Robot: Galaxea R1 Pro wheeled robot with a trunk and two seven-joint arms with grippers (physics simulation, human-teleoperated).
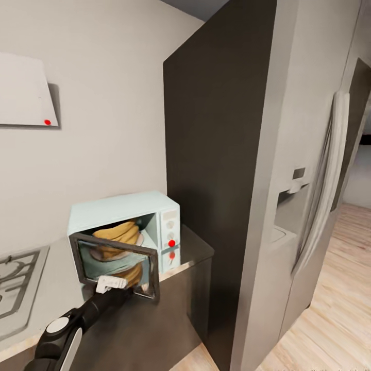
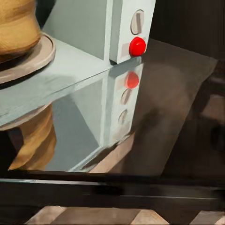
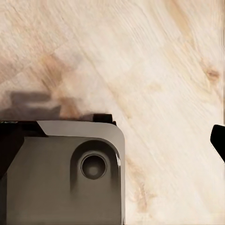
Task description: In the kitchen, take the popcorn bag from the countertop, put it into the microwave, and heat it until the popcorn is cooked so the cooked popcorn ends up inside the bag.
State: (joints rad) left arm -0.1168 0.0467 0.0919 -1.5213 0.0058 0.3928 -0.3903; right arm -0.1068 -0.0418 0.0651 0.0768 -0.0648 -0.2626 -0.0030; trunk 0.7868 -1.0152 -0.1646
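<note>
The pale blue microwave [image 1: 129,206] stands on the grey countertop [image 1: 51,293] with its dark glass door [image 1: 149,273] swung partly open. The tan popcorn bag [image 1: 121,232] sits upright inside on the round turntable [image 2: 33,61]. In the left wrist view the popcorn bag [image 2: 16,23] shows close up, past the door's glass, with the red dot [image 2: 137,46] on the control panel. My left gripper [image 1: 111,283] is at the door's lower edge, against its outer face; its jaws are too small to read. One dark right fingertip [image 3: 218,140] shows, held wide over the floor.
A steel gas hob [image 1: 13,278] lies left of the microwave, under a white hood [image 1: 23,90]. The tall dark side of a steel-fronted fridge rises right beside the microwave. Wood floor [image 1: 335,309] runs to the right. My own base [image 3: 61,173] is below the right arm.
</note>
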